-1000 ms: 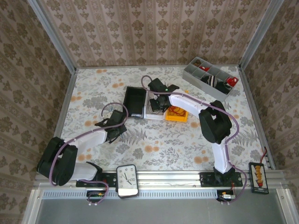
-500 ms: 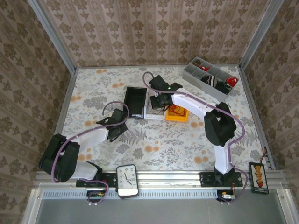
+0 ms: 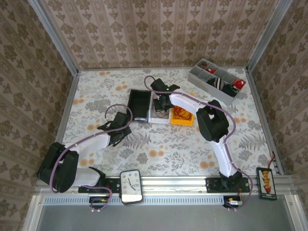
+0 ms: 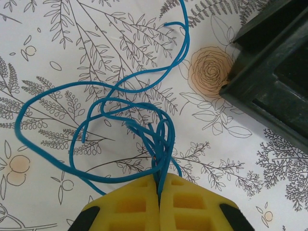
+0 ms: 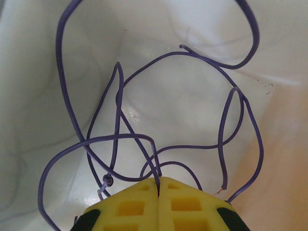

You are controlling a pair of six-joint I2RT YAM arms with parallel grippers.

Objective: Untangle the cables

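Note:
A blue cable (image 4: 163, 144) lies in loose loops on the floral cloth. My left gripper (image 4: 159, 180) is shut on a bunch of its strands; from above it sits left of centre (image 3: 118, 128). A dark grey-purple cable (image 5: 117, 94) sprawls in open loops inside a white tray (image 5: 192, 96). My right gripper (image 5: 158, 180) is shut on one strand of it and hangs over that tray (image 3: 162, 103). A red cable (image 3: 182, 113) lies coiled in an orange tray (image 3: 188, 121) just to the right.
A black tray (image 3: 139, 106) stands left of the white one; its corner (image 4: 269, 82) is close to the blue loops. A grey compartment box (image 3: 216, 81) sits at the back right. A clock (image 3: 131, 185) and a black device (image 3: 266, 183) rest on the front rail.
The right arm's elbow has swung left and its wrist has shifted slightly over the white tray. The left arm has barely moved. Both grippers stay shut.

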